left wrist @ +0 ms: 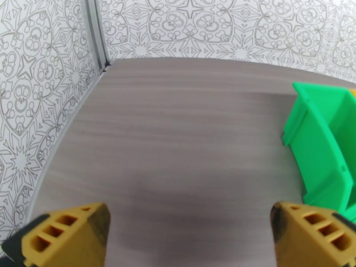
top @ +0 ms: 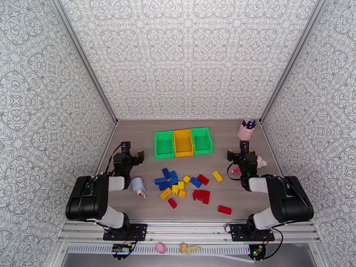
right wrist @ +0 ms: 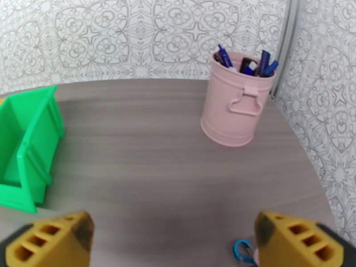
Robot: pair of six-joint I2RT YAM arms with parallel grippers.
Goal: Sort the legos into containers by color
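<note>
At the left edge of the worktop (top: pixel 138 130) the left gripper (top: pixel 133 151) hangs over bare wood, its jaws spread wide with nothing between them. In the left wrist view its yellow fingertips (left wrist: pixel 71 228) stand far apart above the grey board. Closer to the front edge, beside the left arm, a white-blue bottle (top: pixel 138 185) lies on its side. In the middle of the worktop, toward the back edge, the containers (top: pixel 182 131) sit joined in a row: the left green bin (top: pixel 163 154), the yellow bin (top: pixel 183 153) and the right green bin (top: pixel 202 151). The legos (top: pixel 184 185) lie loose on the board in front of that row, all outside the bins. The blue bricks (top: pixel 167 179) are bunched at the left of the heap, the yellow bricks (top: pixel 175 190) are mixed in just beside them, and the red bricks (top: pixel 202 194) are at its right. One yellow brick (top: pixel 217 175) lies a little apart to the right, and one red brick (top: pixel 224 210) lies alone near the front edge. Toward the right edge the right gripper (top: pixel 238 151) is likewise spread wide and holds nothing, with bare board under its fingertips (right wrist: pixel 53 239) in the right wrist view. A pink toy figure (top: pixel 261 163) lies just to its right. In the back right corner stands a pink pen cup (top: pixel 246 129) holding pens (right wrist: pixel 266 63).
</note>
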